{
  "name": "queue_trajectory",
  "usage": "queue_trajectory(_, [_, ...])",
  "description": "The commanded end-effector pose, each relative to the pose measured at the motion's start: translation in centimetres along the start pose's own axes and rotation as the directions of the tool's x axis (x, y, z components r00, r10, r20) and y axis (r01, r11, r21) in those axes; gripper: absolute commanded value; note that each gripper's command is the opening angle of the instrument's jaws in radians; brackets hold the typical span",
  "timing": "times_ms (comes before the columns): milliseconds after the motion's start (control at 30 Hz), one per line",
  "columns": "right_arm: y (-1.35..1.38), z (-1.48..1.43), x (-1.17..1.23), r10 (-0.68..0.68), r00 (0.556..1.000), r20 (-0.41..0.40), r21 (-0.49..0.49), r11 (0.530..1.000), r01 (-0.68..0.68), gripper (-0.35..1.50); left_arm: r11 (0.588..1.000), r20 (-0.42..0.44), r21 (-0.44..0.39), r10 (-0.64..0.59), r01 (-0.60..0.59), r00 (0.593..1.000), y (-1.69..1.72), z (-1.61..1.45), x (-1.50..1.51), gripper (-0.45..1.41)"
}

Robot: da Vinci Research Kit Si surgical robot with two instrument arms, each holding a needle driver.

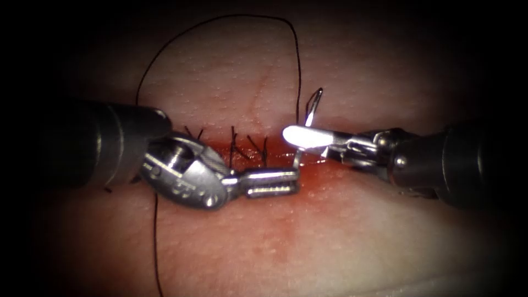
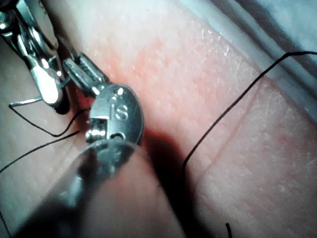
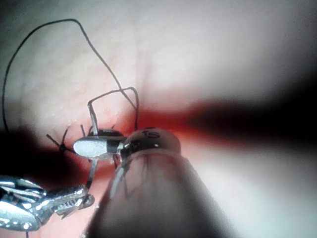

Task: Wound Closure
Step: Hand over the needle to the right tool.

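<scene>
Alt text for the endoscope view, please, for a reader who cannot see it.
The right tool grips the curved needle mid-curve over the cut in the tissue. The left tool, jaws open and empty, sits just below. Thread loops above; stitches cross the cut to the left.

Both pincers are bright polished metal: the left pincer [image 1: 272,182] shows fine ridged teeth on its inner face, the right pincer [image 1: 305,137] glares white under the light. The needle [image 1: 312,107] is thin glossy steel. The thread [image 1: 220,22] is black and matt (a fine, smooth strand). The tissue [image 1: 330,242] looks pale, pebbled and moist, with wet, shiny red fluid [image 1: 324,176] along the cut.
</scene>
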Motion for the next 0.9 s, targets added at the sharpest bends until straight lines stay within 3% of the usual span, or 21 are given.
queue_trajectory(33, [0.01,0.07,-0.01,-0.017,1.000,-0.004,0.000,1.000,0.017,-0.32,1.000,-0.001,0.000,0.002,-0.002,1.000,0.02,0.06,-0.05,-0.45])
queue_trajectory(200, [0.01,0.07,0.00,-0.079,0.997,-0.012,-0.037,0.996,0.078,-0.35,0.999,0.000,0.001,-0.034,0.034,0.999,0.02,0.07,-0.04,-0.45])
queue_trajectory(300, [0.04,0.03,0.07,-0.121,0.993,-0.006,-0.034,0.992,0.121,-0.35,0.975,0.000,0.002,-0.220,0.220,0.975,-0.03,0.06,-0.03,0.64])
queue_trajectory(333, [0.06,-0.01,0.10,-0.135,0.991,0.003,-0.039,0.990,0.135,-0.35,0.963,0.004,0.005,-0.271,0.271,0.963,-0.08,0.05,-0.02,0.91])
queue_trajectory(400, [0.08,-0.04,0.11,-0.148,0.989,0.006,-0.036,0.988,0.149,-0.35,0.937,0.018,0.020,-0.349,0.349,0.937,-0.13,0.03,-0.01,1.16])
queue_trajectory(433, [0.08,-0.06,0.11,-0.161,0.987,0.005,-0.037,0.986,0.161,-0.35,0.900,0.034,0.041,-0.435,0.433,0.900,-0.17,0.03,0.01,1.21])
queue_trajectory(467, [0.09,-0.08,0.12,-0.173,0.985,0.005,-0.038,0.984,0.173,-0.35,0.863,0.069,0.083,-0.504,0.499,0.861,-0.23,0.01,0.02,1.23])
queue_trajectory(600, [0.10,-0.12,0.20,-0.262,0.965,-0.030,0.001,0.965,0.262,-0.35,0.857,0.125,0.136,-0.512,0.497,0.850,-0.28,-0.01,0.03,1.20])
queue_trajectory(767, [0.13,-0.17,0.27,-0.374,0.925,-0.064,0.016,0.926,0.376,-0.35,0.877,0.183,0.031,-0.477,0.480,0.860,-0.19,0.04,0.02,1.15])
queue_trajectory(833, [0.14,-0.18,0.31,-0.424,0.902,-0.076,0.009,0.905,0.426,-0.35,0.875,0.222,-0.083,-0.450,0.477,0.865,-0.15,0.07,-0.02,0.66])
queue_trajectory(900, [0.14,-0.20,0.32,-0.461,0.884,-0.077,0.008,0.886,0.463,-0.35,0.870,0.235,-0.126,-0.441,0.477,0.866,-0.15,0.08,-0.07,0.05])
